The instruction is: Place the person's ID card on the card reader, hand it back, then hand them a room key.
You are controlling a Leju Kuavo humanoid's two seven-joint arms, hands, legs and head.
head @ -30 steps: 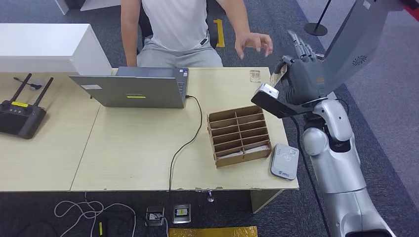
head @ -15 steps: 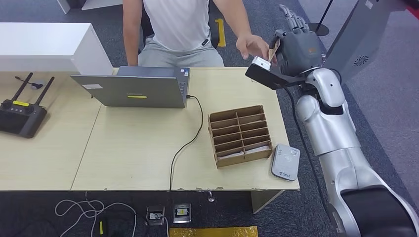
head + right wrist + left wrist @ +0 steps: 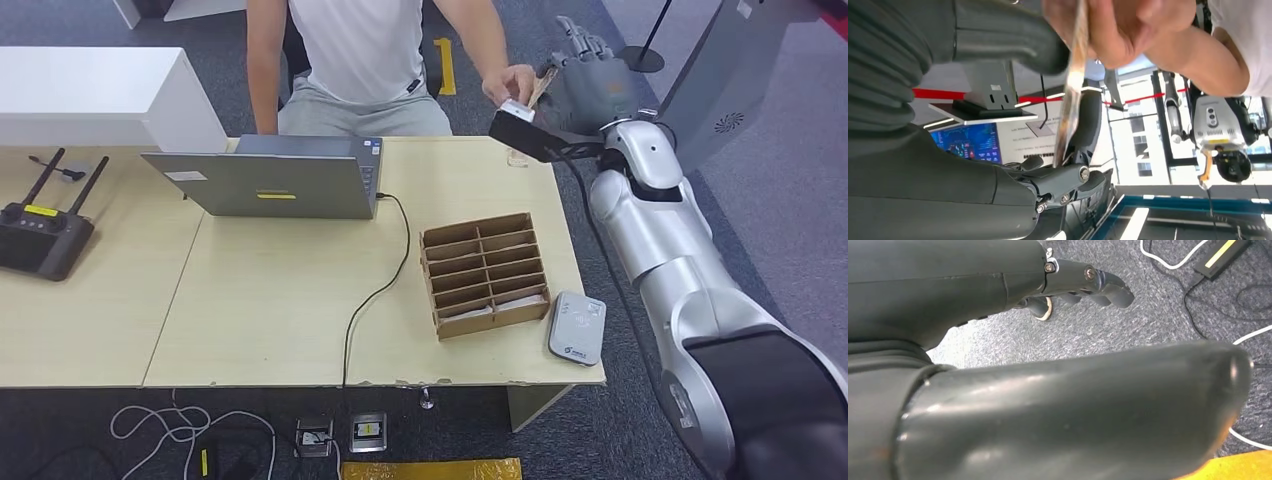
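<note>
The ID card (image 3: 1071, 85) is being held up beyond the far right corner of the table (image 3: 280, 300), seen edge-on in the right wrist view, between the opening thumb and fingers of the right hand (image 3: 590, 85); the person's hand (image 3: 512, 82) is closing on the card's far end, so both hands are touching it at once; the right arm is reaching far forward and up from the right side of the scene, its wrist camera block lying just near of the card. The person is sitting behind the far edge of the table in a white shirt. On the table, the brown divided card box (image 3: 485, 273) is standing near the right end, with pale cards showing in its nearest slots; the grey card reader (image 3: 577, 327) is lying just right of the box at the near right corner; a grey laptop (image 3: 270, 180) is sitting at the far middle with a black cable running from it to the near edge; a black device with two antennas (image 3: 42, 230) is resting at the far left. The left hand (image 3: 1088, 282) is hanging over grey carpet, its fingers loosely extended and holding nothing.
</note>
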